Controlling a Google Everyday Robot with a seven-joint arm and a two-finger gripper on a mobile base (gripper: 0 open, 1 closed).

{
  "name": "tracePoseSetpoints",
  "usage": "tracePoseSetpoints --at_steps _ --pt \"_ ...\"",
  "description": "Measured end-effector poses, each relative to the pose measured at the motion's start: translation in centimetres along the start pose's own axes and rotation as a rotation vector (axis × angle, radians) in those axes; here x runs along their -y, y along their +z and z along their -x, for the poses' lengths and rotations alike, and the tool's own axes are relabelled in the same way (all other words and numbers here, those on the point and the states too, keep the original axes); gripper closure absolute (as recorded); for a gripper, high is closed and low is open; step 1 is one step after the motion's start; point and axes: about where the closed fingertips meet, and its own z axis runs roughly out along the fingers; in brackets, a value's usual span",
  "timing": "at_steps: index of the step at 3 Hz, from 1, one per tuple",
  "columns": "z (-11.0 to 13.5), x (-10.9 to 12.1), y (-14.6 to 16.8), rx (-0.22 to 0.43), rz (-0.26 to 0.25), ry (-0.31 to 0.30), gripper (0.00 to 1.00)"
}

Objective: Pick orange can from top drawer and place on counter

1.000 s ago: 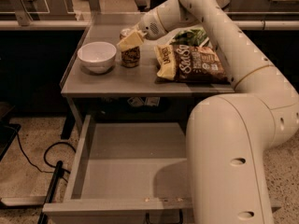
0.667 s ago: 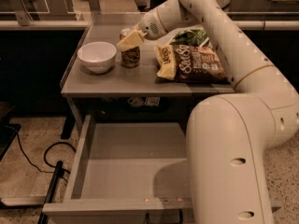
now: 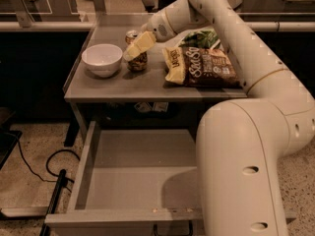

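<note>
The top drawer is hanging open in front of and below the white bowl, showing no can inside. On the surface, the orange can is standing upright just beside the bowl, between it and the snack bags. The gripper is hovering at the can, its fingers open at the upper half. Placement looks nearly complete. The next move calls for lifting clear without tipping the can.
</note>
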Motion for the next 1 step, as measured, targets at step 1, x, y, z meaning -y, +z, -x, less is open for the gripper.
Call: tracePoseSetpoints --at_steps 1 --pt "0.0 0.0 0.0 0.0 0.0 0.0 0.0"
